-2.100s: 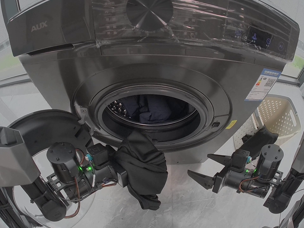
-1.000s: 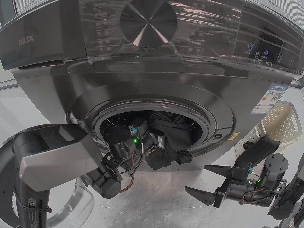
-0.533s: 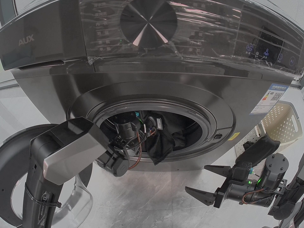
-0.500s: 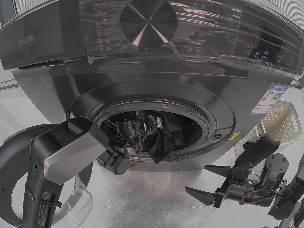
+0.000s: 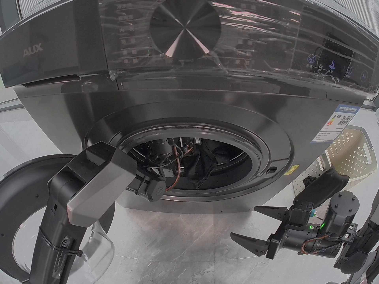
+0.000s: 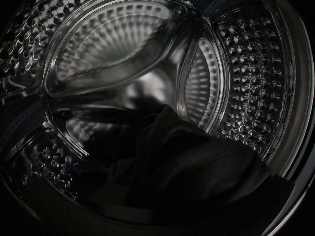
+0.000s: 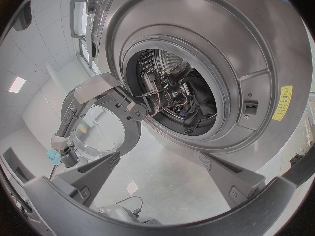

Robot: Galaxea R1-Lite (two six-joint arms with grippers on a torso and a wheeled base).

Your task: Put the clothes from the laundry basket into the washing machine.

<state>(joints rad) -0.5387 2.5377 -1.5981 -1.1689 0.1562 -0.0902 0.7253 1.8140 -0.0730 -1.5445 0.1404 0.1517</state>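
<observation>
Washer [image 5: 189, 99]: door [image 5: 17, 202] open on the left
Basket [image 5: 351, 154]: just right of washer
Clothes [image 5: 203, 162]: black bundle inside the drum
Right gripper [image 5: 242, 221]: jaws wide apart, near basket
Left gripper [image 5: 192, 150]: in drum at clothes, grip hidden, can't tell

Washing machine [image 5: 189, 99] mouth: L half is taken up by the left arm [image 5: 98, 178] + its cabling, reaching in over the lower rim. Black garment [image 5: 202, 163] hangs just R of the wrist, mid-opening. R part of the mouth is free.

Inside the drum [image 6: 256, 66], the upper part & back wall are free; dark clothes [image 6: 197, 174] heap across the bottom.

Door [image 5: 23, 194] stands wide open on the L, beside the arm.

Bare floor [image 5: 189, 241] lies in front of the washer. The right gripper [image 5: 244, 221] hovers over it w/ jaws spread, low & R of the mouth.

Laundry basket [image 5: 355, 154] stands R of the machine, w/ black cloth [image 5: 321, 184] draped over its near rim, just behind that gripper.
</observation>
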